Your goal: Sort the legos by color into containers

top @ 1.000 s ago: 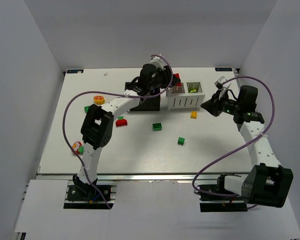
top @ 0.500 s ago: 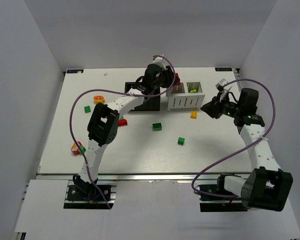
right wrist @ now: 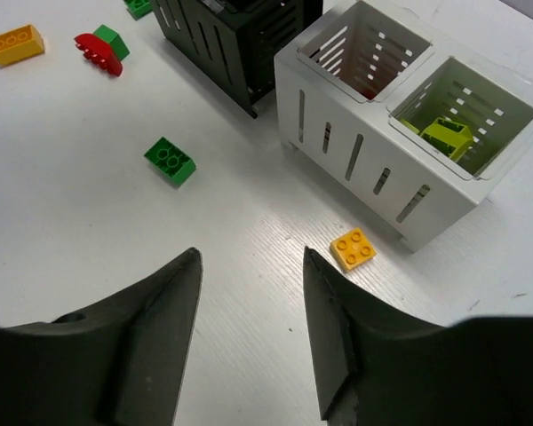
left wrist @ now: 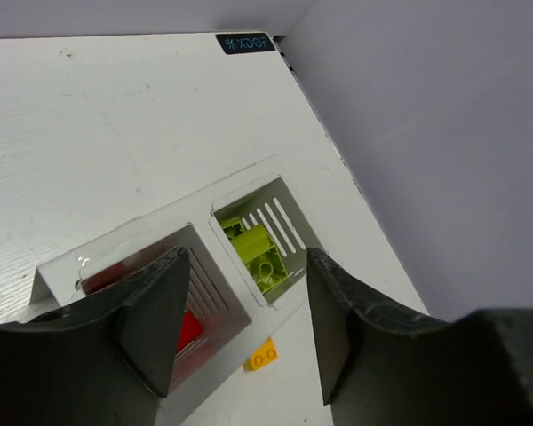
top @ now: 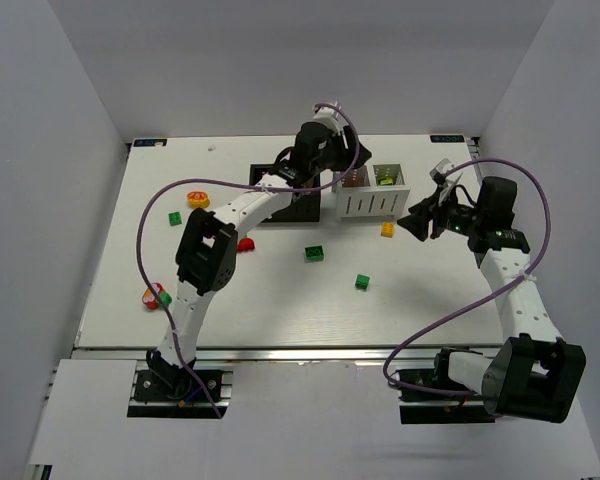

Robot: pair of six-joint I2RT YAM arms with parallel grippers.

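Note:
My left gripper hangs open over the white container, nothing between its fingers. In the left wrist view the left gripper frames that container: a red lego lies in the left compartment, lime legos in the right. My right gripper stands open and empty to the right of the box. In the right wrist view the right gripper hovers near a yellow lego. The black container sits left of the white one.
Loose legos lie on the table: yellow, two green, red, an orange-yellow round one, a small green one and a mixed cluster near the left edge. The left arm crosses over the black container.
The left gripper stayed over the white container and opened; the red piece seen at its tips is gone from there. The right gripper opened and stayed in place.

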